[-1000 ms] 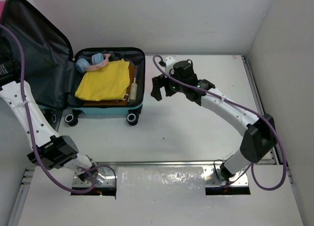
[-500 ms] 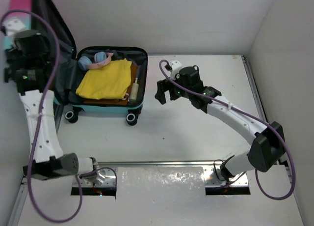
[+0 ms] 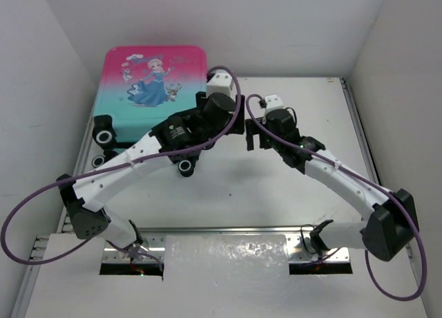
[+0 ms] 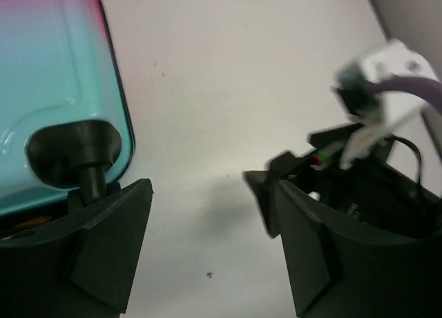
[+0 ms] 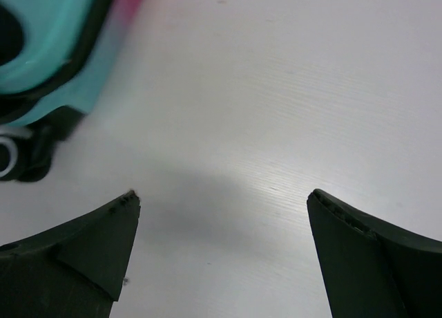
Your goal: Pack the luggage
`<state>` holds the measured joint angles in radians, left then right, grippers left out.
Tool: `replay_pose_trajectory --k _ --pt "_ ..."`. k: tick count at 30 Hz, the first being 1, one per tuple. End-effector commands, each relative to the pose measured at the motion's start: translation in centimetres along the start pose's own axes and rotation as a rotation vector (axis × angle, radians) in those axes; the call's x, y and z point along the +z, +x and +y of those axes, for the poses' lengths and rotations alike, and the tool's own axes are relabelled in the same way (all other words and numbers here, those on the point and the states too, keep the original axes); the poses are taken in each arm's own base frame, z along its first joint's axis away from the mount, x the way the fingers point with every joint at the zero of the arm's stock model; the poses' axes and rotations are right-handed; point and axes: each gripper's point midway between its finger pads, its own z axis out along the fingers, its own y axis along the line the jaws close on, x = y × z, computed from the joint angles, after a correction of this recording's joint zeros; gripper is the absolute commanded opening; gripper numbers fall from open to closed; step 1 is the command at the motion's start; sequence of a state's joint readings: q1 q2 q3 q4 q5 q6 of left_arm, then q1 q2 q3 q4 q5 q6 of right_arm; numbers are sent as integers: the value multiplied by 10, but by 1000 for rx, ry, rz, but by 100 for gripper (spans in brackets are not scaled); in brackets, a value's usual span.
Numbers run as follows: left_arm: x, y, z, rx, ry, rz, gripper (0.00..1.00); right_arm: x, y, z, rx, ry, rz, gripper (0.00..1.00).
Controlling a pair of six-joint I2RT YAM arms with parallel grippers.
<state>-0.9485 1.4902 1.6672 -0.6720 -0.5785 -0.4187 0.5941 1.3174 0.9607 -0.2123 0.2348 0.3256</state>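
The luggage (image 3: 155,83) lies shut at the back left of the table, its pink-to-teal lid with the cartoon princess facing up and its black wheels (image 3: 185,166) toward me. My left arm reaches across its front. The left gripper (image 3: 228,124) hangs just off the case's right front corner. In the left wrist view the left gripper (image 4: 207,214) is open over bare table, with the teal shell (image 4: 55,76) and a wheel (image 4: 72,148) beside its left finger. My right gripper (image 3: 252,139) is close by on the right, and the right gripper (image 5: 221,197) is open and empty.
White walls close in the table at the back and both sides. A metal rail (image 3: 228,229) runs along the near edge by the arm bases. The right arm's wrist (image 4: 387,69) sits very near my left gripper. Purple cables loop off both arms.
The lid has swung down, hiding the yellow cloth and other contents. My left arm swept from the far left across to the case's right corner and its jaws opened. The right gripper shifted slightly right.
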Motion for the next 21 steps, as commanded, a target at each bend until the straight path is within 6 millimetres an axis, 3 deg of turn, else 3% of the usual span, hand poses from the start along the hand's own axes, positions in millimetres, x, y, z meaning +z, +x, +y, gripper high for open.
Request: replay_pose_trajectory --k 1,2,5,6,7,8,9,10,11,12,13,14,15,16,17,18,20,21 --pt "-76 -108 51 -226 -99 -326 72 -23 -20 -54 119 230 -96 99" --pt "-84 -115 66 -225 -161 -355 82 -25 -24 -56 126 231 -115 99" --pt "-96 -147 140 -250 -386 -426 91 -20 -34 -40 123 142 -139 99" --pt "-92 -159 184 -278 -478 -445 94 -16 -33 -28 118 82 -124 99" --pt "-90 -161 205 -265 -541 -447 99 -13 -36 -23 118 56 -119 99" --pt "-97 -165 247 -278 -696 -470 100 -4 -30 -18 115 38 -91 99" --pt "-105 -169 270 -285 -786 -484 100 0 -28 -14 115 21 -80 99" --pt "-96 -166 292 -284 -861 -463 100 5 -25 -10 118 1 -70 99" --pt "-100 -162 339 -314 -946 -434 100 14 -18 -7 118 -5 -44 99" --pt "-85 -158 366 -353 -958 -397 100 19 -16 -3 117 -21 -34 99" --pt "-101 -143 421 -419 -1052 -357 100 23 -14 -2 115 -22 -23 99" --pt "-89 -132 439 -465 -1015 -312 100 34 -5 -2 117 -20 12 99" --pt "-90 -100 485 -546 -1108 -258 100 38 -4 8 138 -59 26 99" --pt "-76 -86 489 -571 -1097 -216 100 41 -1 13 147 -82 47 99" --pt "-83 -67 516 -632 -1129 -196 100 43 1 19 154 -109 63 99" --pt "-70 -36 528 -660 -1135 -126 100 47 7 26 158 -140 85 99" --pt "-61 -13 544 -712 -1141 -120 100 48 8 43 168 -223 75 99" --pt "-48 16 547 -741 -1136 -58 100 50 14 45 173 -232 83 99"
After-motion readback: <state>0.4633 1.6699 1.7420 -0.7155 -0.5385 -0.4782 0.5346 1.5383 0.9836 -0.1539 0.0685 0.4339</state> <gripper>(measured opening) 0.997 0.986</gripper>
